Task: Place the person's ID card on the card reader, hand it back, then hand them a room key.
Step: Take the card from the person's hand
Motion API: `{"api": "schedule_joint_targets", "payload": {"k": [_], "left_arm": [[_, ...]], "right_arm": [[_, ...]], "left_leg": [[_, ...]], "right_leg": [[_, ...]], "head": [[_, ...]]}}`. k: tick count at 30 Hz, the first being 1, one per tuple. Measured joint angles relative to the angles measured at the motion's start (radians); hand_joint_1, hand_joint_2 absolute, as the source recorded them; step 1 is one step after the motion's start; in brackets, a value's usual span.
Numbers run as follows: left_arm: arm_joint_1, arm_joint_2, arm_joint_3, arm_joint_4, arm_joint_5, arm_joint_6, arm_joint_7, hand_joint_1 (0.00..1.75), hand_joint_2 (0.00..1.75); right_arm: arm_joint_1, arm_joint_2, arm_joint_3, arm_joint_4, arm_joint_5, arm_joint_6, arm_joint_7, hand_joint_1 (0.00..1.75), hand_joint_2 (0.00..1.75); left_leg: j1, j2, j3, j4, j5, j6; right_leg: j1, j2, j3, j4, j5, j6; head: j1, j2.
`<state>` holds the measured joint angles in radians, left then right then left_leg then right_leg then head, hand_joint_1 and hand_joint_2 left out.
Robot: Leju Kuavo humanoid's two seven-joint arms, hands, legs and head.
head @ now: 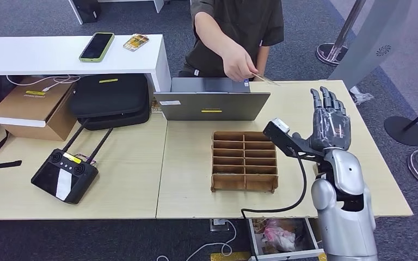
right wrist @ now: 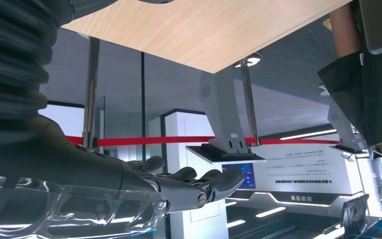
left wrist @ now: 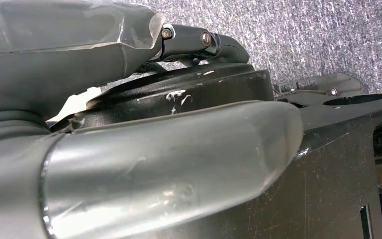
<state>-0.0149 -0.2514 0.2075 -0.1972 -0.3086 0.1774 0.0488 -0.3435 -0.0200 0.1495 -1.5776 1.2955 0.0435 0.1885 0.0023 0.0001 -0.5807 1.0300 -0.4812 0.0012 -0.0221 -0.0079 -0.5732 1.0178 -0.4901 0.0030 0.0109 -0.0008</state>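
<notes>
The right robot hand [head: 330, 126] is raised above the light wooden worktop [head: 196, 179], to the right of the cardboard divider tray [head: 244, 161], palm down with its fingers [right wrist: 214, 181] stretched out straight, slightly apart and holding nothing. Beyond the tray, a person's hand [head: 238, 65] reaches over the back of the open grey laptop [head: 212, 102] and pinches a thin, pale ID card [head: 265, 79] by one end; the card points toward the right robot hand but is well apart from it, above the worktop's far edge. The left robot hand [left wrist: 144, 149] appears in the left wrist view, its thick thumb lying along a dark, scuffed part of the robot's body over grey carpet; whether its fingers are spread or curled cannot be told. Far to the left of the tray, a black handheld controller [head: 64, 175] with two antennas lies on the worktop, with a black carrying case [head: 109, 97] and a cardboard box [head: 32, 107] behind it. On the white counter [head: 43, 54] beyond those lie a green-cased phone [head: 97, 46] and a small yellow-patterned packet [head: 135, 41].
</notes>
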Motion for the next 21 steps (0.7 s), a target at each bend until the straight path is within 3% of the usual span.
{"api": "schedule_joint_targets", "payload": {"k": [10,16,21], "left_arm": [[0.000,0.000,0.000,0.000,-0.004,0.000,0.000,0.00,0.00],[-0.003,0.000,0.000,0.000,-0.016,-0.001,0.000,0.00,0.00],[-0.004,0.000,-0.002,0.000,-0.023,-0.010,0.002,0.00,0.00]], "right_arm": [[-0.026,-0.001,0.005,0.022,-0.008,-0.001,-0.015,0.00,1.75],[-0.231,-0.002,0.055,0.159,-0.061,0.007,-0.044,0.00,1.75],[-0.455,0.012,0.119,0.387,-0.118,0.028,-0.073,0.00,1.75]], "left_leg": [[0.000,0.000,-0.001,0.000,0.000,0.000],[0.000,0.002,-0.001,0.000,0.001,-0.001],[-0.001,0.001,-0.003,0.000,0.003,-0.002]], "right_leg": [[0.000,0.001,0.000,0.001,0.000,0.000],[0.000,0.002,-0.002,0.002,0.002,0.000],[0.000,0.002,-0.005,0.003,0.003,-0.001]], "head": [[0.000,0.000],[0.000,0.000],[0.000,0.000]]}}
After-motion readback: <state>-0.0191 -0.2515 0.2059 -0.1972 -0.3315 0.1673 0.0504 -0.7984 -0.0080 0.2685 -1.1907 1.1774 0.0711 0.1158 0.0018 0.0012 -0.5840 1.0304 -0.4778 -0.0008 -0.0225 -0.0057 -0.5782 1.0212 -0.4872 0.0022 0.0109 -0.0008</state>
